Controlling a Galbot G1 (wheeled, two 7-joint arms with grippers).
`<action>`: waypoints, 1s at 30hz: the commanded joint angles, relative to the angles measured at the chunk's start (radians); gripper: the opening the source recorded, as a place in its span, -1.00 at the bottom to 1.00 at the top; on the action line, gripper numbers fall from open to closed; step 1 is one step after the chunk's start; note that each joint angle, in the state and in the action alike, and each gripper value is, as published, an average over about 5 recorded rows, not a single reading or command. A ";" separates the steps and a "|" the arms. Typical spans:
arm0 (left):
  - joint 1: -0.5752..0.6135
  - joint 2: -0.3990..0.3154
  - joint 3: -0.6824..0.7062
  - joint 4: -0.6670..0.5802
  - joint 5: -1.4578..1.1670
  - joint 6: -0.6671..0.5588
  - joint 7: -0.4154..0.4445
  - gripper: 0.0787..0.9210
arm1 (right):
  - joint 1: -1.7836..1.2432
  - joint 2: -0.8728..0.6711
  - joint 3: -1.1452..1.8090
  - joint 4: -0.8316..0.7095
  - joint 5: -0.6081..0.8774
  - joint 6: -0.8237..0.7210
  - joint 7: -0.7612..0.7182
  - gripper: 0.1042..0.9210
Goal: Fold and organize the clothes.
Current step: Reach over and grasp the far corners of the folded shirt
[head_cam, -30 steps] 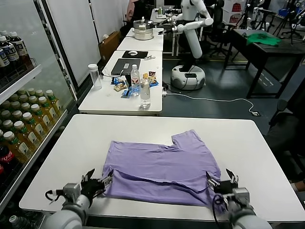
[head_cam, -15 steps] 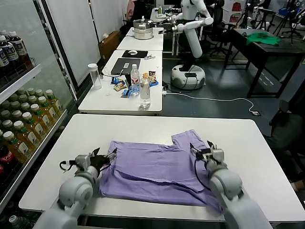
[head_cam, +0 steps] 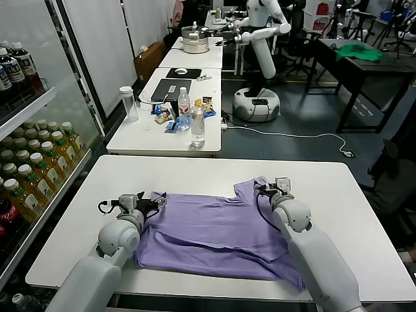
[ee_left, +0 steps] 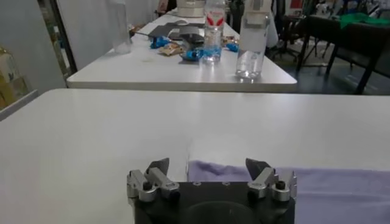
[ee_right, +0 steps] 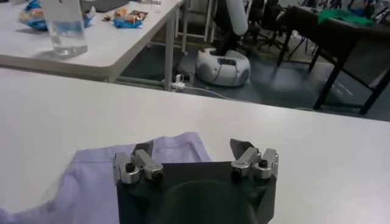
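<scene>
The lavender T-shirt (head_cam: 214, 231) lies partly folded on the white table (head_cam: 338, 188), one sleeve sticking out at its far right. My left gripper (head_cam: 153, 203) is open, low over the shirt's far left corner; in the left wrist view that gripper (ee_left: 208, 165) has the shirt's edge (ee_left: 329, 189) between and beyond its fingers. At the far right sleeve, my right gripper (head_cam: 273, 188) is open too. The right wrist view shows the right gripper (ee_right: 192, 148) with the sleeve (ee_right: 91, 176) under its jaws. Nothing is gripped.
Beyond my table stands a second table (head_cam: 130, 140) with a water bottle (head_cam: 198, 127), snacks and a laptop. A shelf of drink bottles (head_cam: 32, 175) lines the left side. Another robot (head_cam: 260, 39) and a green cloth (head_cam: 357, 52) on a dark table are far behind.
Both arms have swung forward from the shirt's near hem to its far edge, left to the far left corner, right to the sleeve. Both grippers stayed open; the shirt lies as before.
</scene>
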 commanded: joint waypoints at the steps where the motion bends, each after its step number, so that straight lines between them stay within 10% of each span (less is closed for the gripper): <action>1: -0.049 -0.004 0.028 0.068 0.007 0.001 0.000 0.77 | 0.064 0.016 -0.021 -0.123 0.015 0.000 -0.003 0.76; 10: -0.050 -0.019 0.037 0.087 0.013 0.002 -0.003 0.61 | 0.054 0.014 -0.043 -0.118 0.032 0.000 -0.001 0.33; 30: 0.035 -0.005 -0.009 -0.011 -0.066 -0.052 0.023 -0.76 | -0.084 -0.061 -0.007 0.150 0.085 0.001 -0.011 -0.97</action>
